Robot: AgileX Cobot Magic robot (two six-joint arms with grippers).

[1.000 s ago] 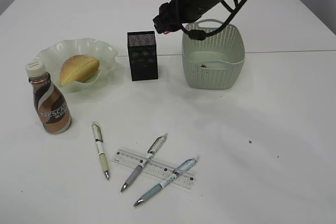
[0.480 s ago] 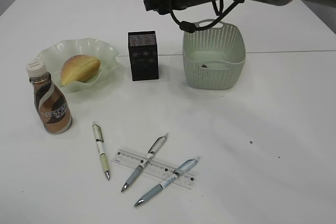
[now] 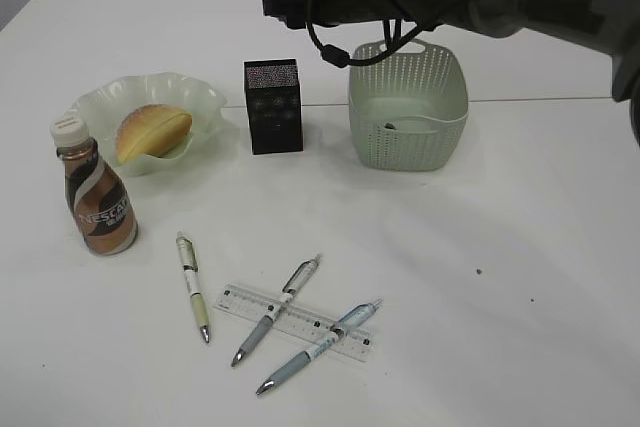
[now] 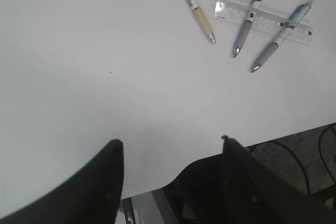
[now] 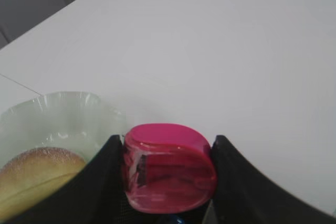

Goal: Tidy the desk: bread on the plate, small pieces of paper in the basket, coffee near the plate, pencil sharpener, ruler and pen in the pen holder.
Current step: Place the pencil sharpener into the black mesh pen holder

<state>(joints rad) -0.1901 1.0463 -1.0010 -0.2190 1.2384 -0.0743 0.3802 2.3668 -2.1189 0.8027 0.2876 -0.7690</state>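
My right gripper [image 3: 283, 2] hangs above the black pen holder [image 3: 272, 105], a little toward the back. In the right wrist view this gripper [image 5: 167, 141] is shut on the pink pencil sharpener [image 5: 168, 169]. The bread [image 3: 152, 132] lies on the pale green plate [image 3: 196, 93], and the coffee [image 3: 95, 202] stands in front of it. Three pens [image 3: 192, 285] [image 3: 275, 309] [image 3: 318, 345] lie at the front, two of them across the clear ruler [image 3: 296, 319]. My left gripper [image 4: 171, 141] is open and empty over the desk's near edge, with the ruler [image 4: 270, 22] ahead of it.
The sage-green basket [image 3: 408, 107] stands right of the pen holder, with a small dark scrap on its floor. My right arm stretches from the upper right over the basket's back rim. A tiny dark speck [image 3: 477, 270] lies on the desk [image 3: 520, 207] at right.
My right gripper has moved left and up with the sharpener, from beside the basket's rim to above the pen holder. Everything on the desk stays where it was.
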